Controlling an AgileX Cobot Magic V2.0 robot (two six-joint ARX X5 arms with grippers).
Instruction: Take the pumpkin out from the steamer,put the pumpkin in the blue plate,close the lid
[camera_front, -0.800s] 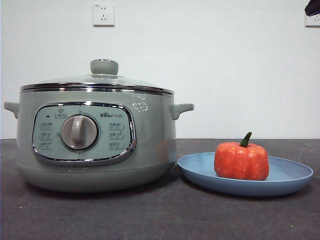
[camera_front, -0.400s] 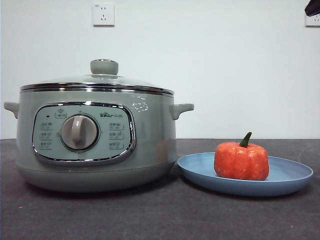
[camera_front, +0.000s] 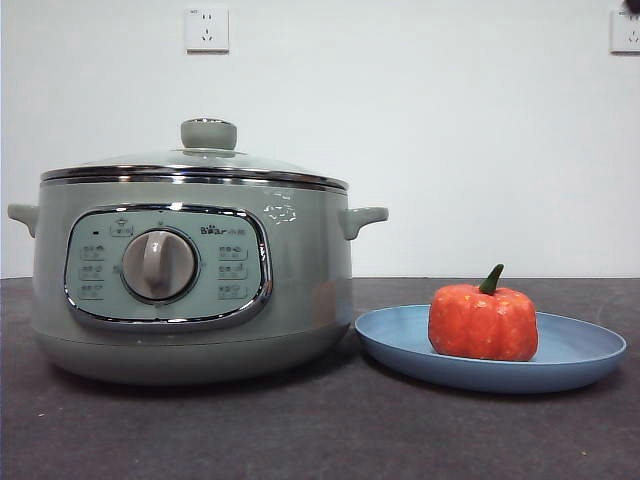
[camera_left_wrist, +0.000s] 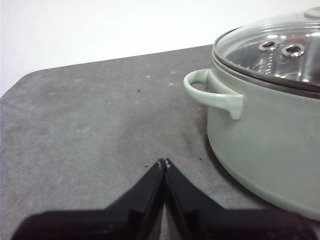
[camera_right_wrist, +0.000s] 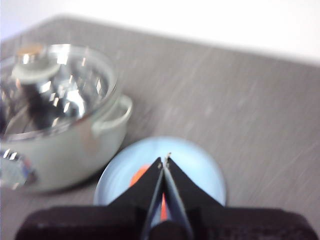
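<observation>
Orange on blue — the pumpkin (camera_front: 483, 321) sits upright on the plate (camera_front: 585, 357), stem up, just beside the steamer (camera_front: 190, 290) on the dark table (camera_front: 300, 430). And the lid (camera_front: 195, 165) is down on the steamer's rim, knob on top, level all the way round as far as the front view shows. So by the look of things every step is done: pumpkin out, pumpkin plated, lid closed. No step seems to be in hand; the next move, if any, calls only for the arms to stay clear and leave everything as it lies.

Left gripper (camera_left_wrist: 163, 164) hangs above bare table beside the steamer's side handle (camera_left_wrist: 212, 92), jaws pressed tip to tip, holding nothing. Right gripper (camera_right_wrist: 164, 159) hovers high over the plate, jaws likewise closed together and empty — well apart from the pumpkin below.

Now the trouble spots. The right wrist view is smeared with blur; the pumpkin there is only an orange sliver peeking out to the left of the jaws and between them. The front view shows neither arm. The left wrist view cuts off most of the steamer, and steam vents are all that reads clearly through the glass.
</observation>
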